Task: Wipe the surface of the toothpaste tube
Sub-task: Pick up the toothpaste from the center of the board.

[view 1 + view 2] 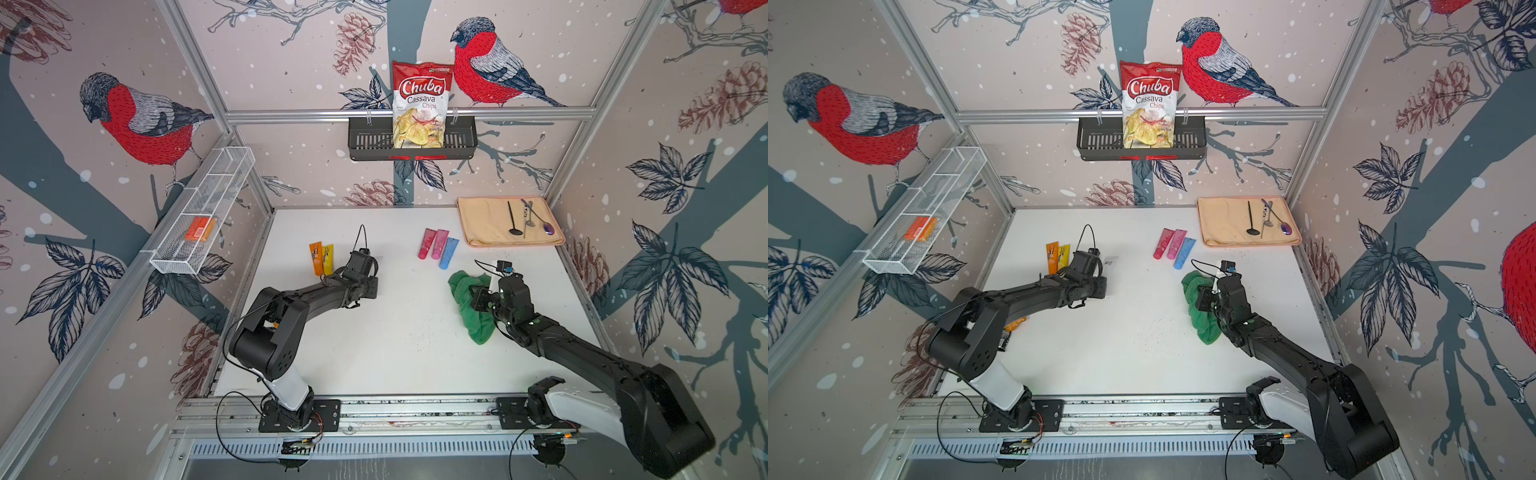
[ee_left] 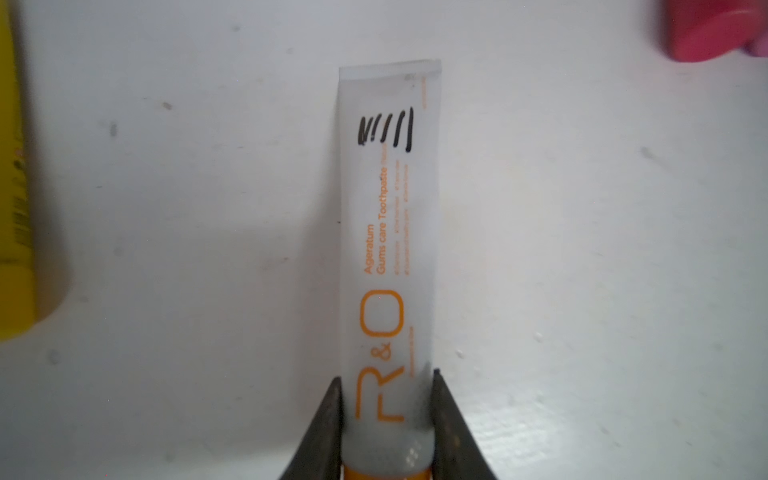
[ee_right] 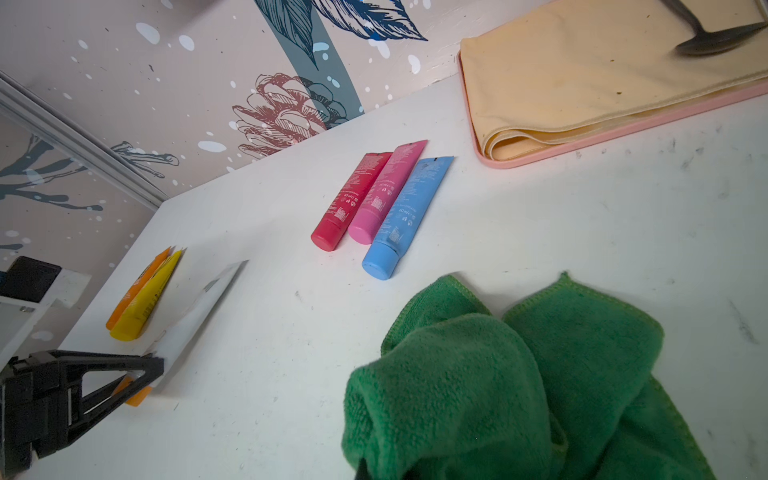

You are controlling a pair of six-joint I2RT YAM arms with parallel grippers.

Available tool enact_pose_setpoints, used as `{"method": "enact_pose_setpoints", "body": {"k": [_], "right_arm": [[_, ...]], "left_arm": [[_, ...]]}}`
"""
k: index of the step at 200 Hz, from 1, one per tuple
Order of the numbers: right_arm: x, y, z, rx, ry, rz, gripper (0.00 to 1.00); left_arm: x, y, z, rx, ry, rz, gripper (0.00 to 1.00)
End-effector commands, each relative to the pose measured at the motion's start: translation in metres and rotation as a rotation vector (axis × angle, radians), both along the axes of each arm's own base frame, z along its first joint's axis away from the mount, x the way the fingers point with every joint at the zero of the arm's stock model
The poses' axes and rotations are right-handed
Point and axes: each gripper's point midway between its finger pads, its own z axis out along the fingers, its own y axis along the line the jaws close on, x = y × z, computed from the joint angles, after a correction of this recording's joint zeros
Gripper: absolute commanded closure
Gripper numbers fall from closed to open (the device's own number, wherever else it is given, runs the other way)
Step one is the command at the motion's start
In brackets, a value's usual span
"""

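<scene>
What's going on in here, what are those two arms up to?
The left gripper is closed on a white toothpaste tube near its cap end; black scribbles mark its flat end. The right gripper is shut on a bunched green cloth, apart from the tube, so no wiping is under way.

Three walls papered with bullfinch-and-pinecone wallpaper [image 1: 478, 66]; aluminium frame rails [image 1: 407, 113] at corners and across back. White tabletop [image 1: 395, 332], scuffed, speckled. Black basket [image 1: 461, 141] hangs on back rail, well beyond left gripper [image 2: 387, 374]. White wire shelf [image 1: 216, 183] on wall to its left. Soft, even light.
</scene>
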Motion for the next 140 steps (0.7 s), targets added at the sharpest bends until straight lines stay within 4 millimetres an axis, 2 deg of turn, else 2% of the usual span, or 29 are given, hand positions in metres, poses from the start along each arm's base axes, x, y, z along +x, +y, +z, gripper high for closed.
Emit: {"method": "enact_pose_setpoints", "body": {"k": [1,37,76,101,129,140], "right_arm": [[-0.003,0.011,0.012,0.079,-0.018,0.046,1.0],[-0.009,0.023,0.03,0.136,-0.029,0.115,0.99],[-0.011,0.046,0.05,0.179,-0.024,0.227,0.99],[-0.014,0.068,0.049,0.176,0.008,0.303,0.99],[-0.021,0.101,0.044,0.181,0.043,0.409,0.99],[-0.023,0.114,0.03,0.181,0.083,0.443,0.99]], "left_arm": [[-0.013,-0.036,0.024,-0.107,-0.069,-0.107,0.76],[-0.062,-0.075,0.027,-0.13,-0.054,-0.283,0.75],[-0.107,-0.097,0.012,-0.119,-0.036,-0.412,0.74],[-0.127,-0.105,0.002,-0.13,-0.027,-0.471,0.72],[-0.136,-0.106,-0.008,-0.1,-0.032,-0.491,0.7],[-0.138,-0.106,-0.012,-0.095,-0.031,-0.493,0.7]]}}
